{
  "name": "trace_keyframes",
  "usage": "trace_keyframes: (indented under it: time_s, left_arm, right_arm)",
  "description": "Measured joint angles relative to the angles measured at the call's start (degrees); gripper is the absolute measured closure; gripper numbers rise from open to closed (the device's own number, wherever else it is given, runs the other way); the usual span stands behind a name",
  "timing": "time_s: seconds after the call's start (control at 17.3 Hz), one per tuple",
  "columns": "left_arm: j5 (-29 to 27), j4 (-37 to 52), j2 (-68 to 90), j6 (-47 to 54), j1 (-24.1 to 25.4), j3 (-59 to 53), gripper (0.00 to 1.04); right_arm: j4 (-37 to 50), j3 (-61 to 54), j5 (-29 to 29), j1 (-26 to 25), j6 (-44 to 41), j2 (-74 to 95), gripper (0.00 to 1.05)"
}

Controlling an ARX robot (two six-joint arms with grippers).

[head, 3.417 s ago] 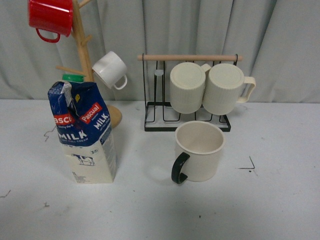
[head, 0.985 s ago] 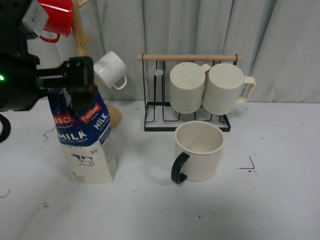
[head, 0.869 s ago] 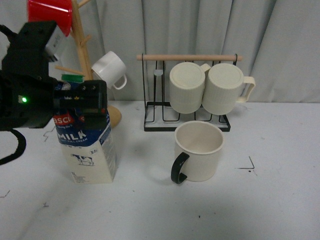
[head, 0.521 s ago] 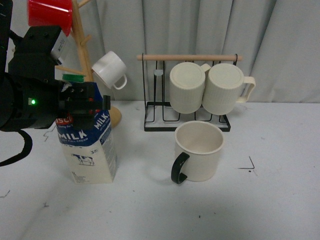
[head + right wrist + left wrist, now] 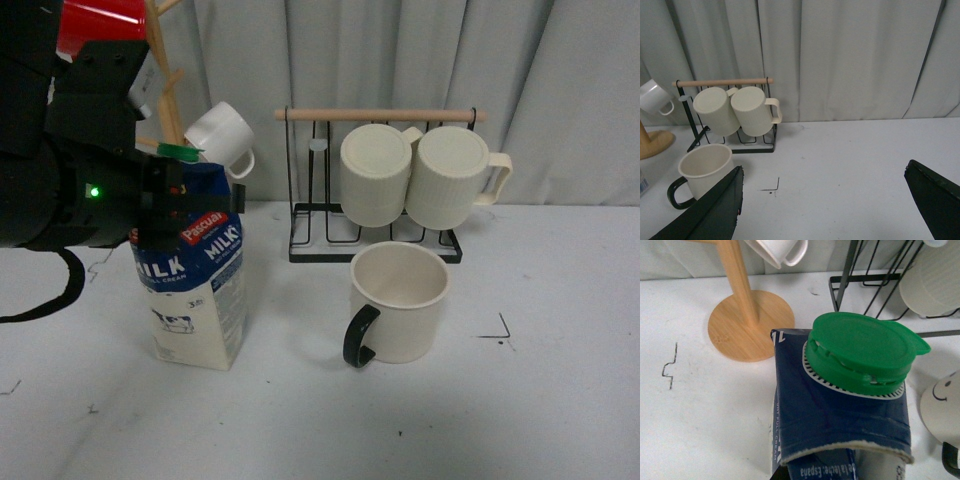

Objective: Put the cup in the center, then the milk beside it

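The milk [image 5: 198, 290], a blue and cream gable-top carton with a green cap [image 5: 860, 351], stands tilted at the left of the table. My left gripper [image 5: 165, 205] is shut on its upper part. The cup [image 5: 398, 300], a wide cream mug with a black handle, sits upright mid-table, a hand's width to the right of the carton; the left wrist view catches its smiley face [image 5: 940, 392]. In the right wrist view the cup [image 5: 702, 167] lies off to one side of my right gripper [image 5: 830, 210], which is open over bare table with nothing between its fingers [image 5: 715, 210].
A black wire rack [image 5: 375, 235] with a wooden bar holds two ribbed cream mugs [image 5: 420, 175] behind the cup. A wooden mug tree [image 5: 170, 100] carries a red mug [image 5: 95, 20] and a small white mug [image 5: 222, 138] behind the carton. Grey curtain closes the back.
My left arm came in from the left and closed on the carton's top. The carton has since shifted slightly right toward the cup and now tilts.
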Motion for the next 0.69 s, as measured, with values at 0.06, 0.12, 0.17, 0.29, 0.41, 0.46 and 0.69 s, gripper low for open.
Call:
trace_keyframes:
  time_s: [0.06, 0.12, 0.17, 0.29, 0.41, 0.46, 0.69]
  left_arm:
    - [-0.20, -0.42, 0.00, -0.02, -1.92, 0.61, 1.00]
    - [0.22, -0.37, 0.00, -0.46, -3.45, 0.85, 1.00]
    - [0.50, -0.42, 0.17, -1.29, -4.90, 1.29, 1.00]
    - [0.66, 0.22, 1.09, -2.69, -6.95, 2.40, 1.00]
    - [-1.05, 1.01, 2.29, -3.65, -7.98, 2.86, 1.00]
    - [-1.55, 1.33, 2.69, -3.78, -8.28, 2.86, 1.00]
    - [-2.19, 2.60, 3.06, -4.61, -9.33, 2.86, 1.00]
  right_arm:
    - [0.00, 0.00, 0.00, 0.00, 0.00, 0.00, 0.06]
    - [0.00, 0.00, 0.00, 0.00, 0.00, 0.00, 0.06]
    - [0.00, 0.00, 0.00, 0.00, 0.00, 0.00, 0.06]
    - [0.00, 0.00, 0.00, 0.00, 0.00, 0.00, 0.06]
    - [0.00, 0.00, 0.00, 0.00, 0.00, 0.00, 0.06]
    - [0.00, 0.00, 0.00, 0.00, 0.00, 0.00, 0.06]
    - [0.00, 0.00, 0.00, 0.00, 0.00, 0.00, 0.06]
